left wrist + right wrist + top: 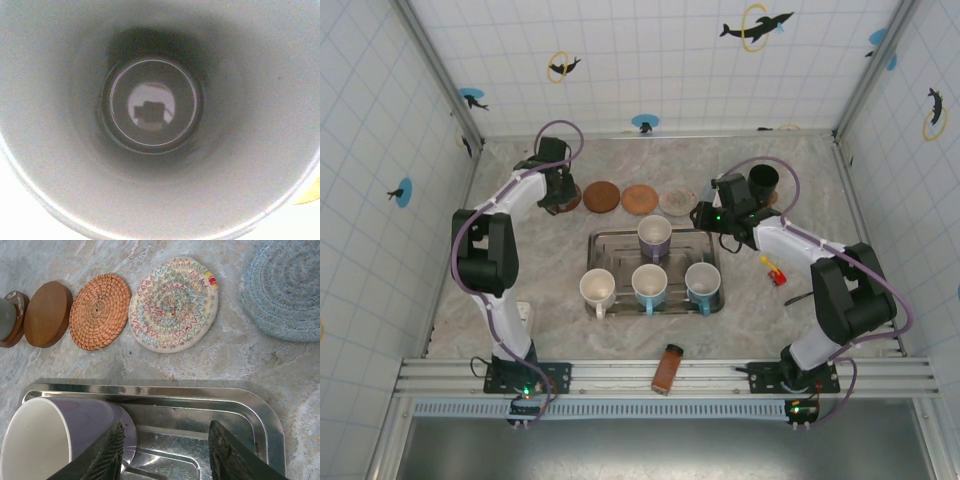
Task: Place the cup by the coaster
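Down the left wrist view runs the pale grey inside of a cup, seen from straight above. That grey cup stands on a dark wooden coaster at the far left of the coaster row. My left gripper holds it; its fingers are hidden. A purple cup with a white inside stands at the back of the metal tray. My right gripper is open beside it. Its left finger is by the purple wall, with bare tray between the fingers.
Brown wooden, orange woven, multicoloured and blue coasters lie behind the tray. A black cup stands at the back right. Three more cups fill the tray's front. A brown bottle lies on the near rail.
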